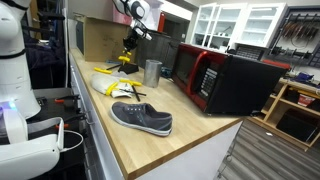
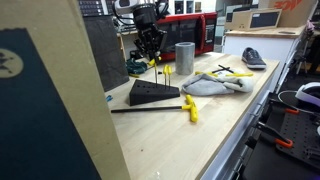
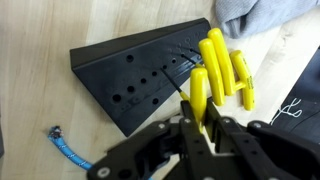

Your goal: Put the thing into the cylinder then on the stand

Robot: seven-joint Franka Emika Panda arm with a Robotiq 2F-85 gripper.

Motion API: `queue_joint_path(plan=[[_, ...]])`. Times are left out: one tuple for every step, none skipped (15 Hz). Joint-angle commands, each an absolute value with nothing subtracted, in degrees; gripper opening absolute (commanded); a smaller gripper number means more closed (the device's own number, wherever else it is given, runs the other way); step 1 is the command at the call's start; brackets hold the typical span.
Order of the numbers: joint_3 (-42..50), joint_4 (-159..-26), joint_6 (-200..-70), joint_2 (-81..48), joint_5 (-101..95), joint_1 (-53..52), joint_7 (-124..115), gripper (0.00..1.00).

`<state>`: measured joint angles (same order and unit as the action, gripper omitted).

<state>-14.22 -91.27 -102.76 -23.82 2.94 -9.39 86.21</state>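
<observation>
There it was: the hand [image 1: 129,49] hung over the worktop [image 1: 190,125] near the cylinder [image 1: 152,72], on the side away from the red-fronted microwave [image 1: 215,80] and not above the cup's mouth. Its fingers were drawn almost together, and in the wrist view they looked pinched on a yellow thing [image 3: 198,92] that stuck out from between the tips; how firm the grip was, I couldn't tell. So the thing was up in the hand [image 3: 203,125], clear of the cylinder and not inside it. The cylinder [image 2: 185,58] stood upright on the bare wood. The little black stand [image 1: 124,62] sat beyond the cylinder, right under the hand, though whether the thing touched it I couldn't make out. That stand, a wedge block [image 2: 152,94] drilled with holes, lay near the cylinder with more yellow handles [image 3: 228,68] just beside it. A pale cloth [image 2: 212,84] was heaped close to the cylinder, between it and the shoe. The shoe [image 1: 142,118] lay well apart from the cylinder, toward the near end of the worktop. A bit of blue cord [image 3: 65,150] lay off by the wedge's corner.
</observation>
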Motion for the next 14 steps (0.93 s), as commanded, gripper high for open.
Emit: queue_joint_path(plan=[[-14.4,-92.4,-101.7,-22.5,3.8,-8.9,87.2,0.04],[-14.4,-92.5,-101.3,-22.5,3.9,-8.8,87.2,0.04],[-14.4,-92.5,-101.1,-22.5,4.0,-8.8,87.2,0.04],[-14.4,-92.6,-100.7,-22.4,3.9,-8.8,87.2,0.04],[-14.3,-92.6,-100.5,-22.4,3.8,-8.8,87.1,0.04],[-14.2,-92.6,-100.2,-22.3,3.7,-8.7,87.1,0.04],[-14.2,-92.6,-100.0,-22.3,3.7,-8.6,87.1,0.04],[-14.1,-92.6,-99.9,-22.2,3.6,-8.6,87.1,0.04],[-14.1,-92.6,-99.8,-22.2,3.5,-8.5,87.1,0.04],[-14.0,-92.7,-99.9,-22.2,3.4,-8.4,87.0,0.04],[-14.0,-92.7,-99.9,-22.2,3.4,-8.3,86.9,0.04],[-14.0,-92.6,-100.0,-22.3,3.4,-8.3,86.9,0.04],[-13.9,-92.6,-100.2,-22.4,3.4,-8.2,86.9,0.04],[-14.0,-92.6,-100.3,-22.4,3.5,-8.2,86.9,0.04]])
